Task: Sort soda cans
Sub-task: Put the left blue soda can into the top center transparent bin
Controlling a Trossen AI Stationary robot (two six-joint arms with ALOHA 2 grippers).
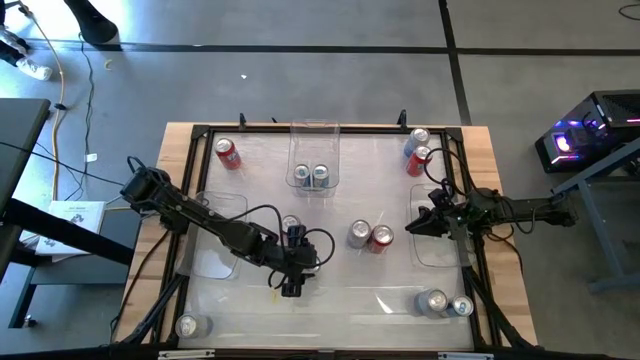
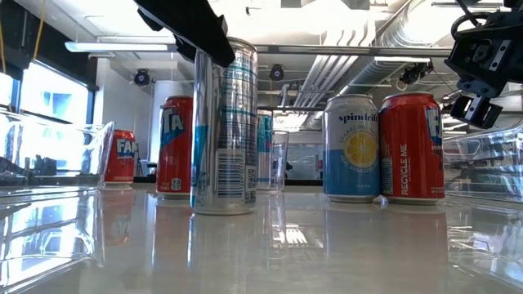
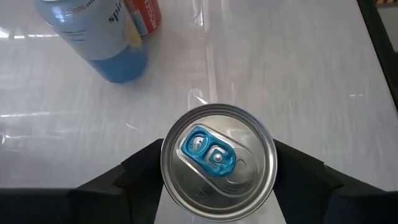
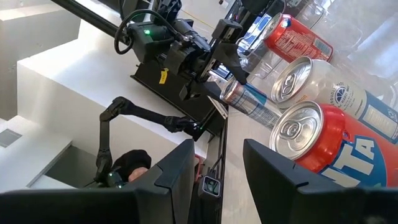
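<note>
Between the left gripper's [image 3: 219,180] dark fingers stands a tall silver aluminium can with a blue tab [image 3: 219,163], jaws closed on it, clamping it. Right gripper [image 4: 217,163] hangs partly open, empty, near a red can [image 4: 323,144].

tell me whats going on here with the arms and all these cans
A two-armed robot is sorting soda cans on a table. The left gripper sits around a tall silver can with a blue tab near the table's middle, its fingers on either side of it. The right gripper waits over a clear bin at the right edge, holding nothing. Two cans already stand in the clear bin at the far edge; other red and silver cans stand scattered around the table.
</note>
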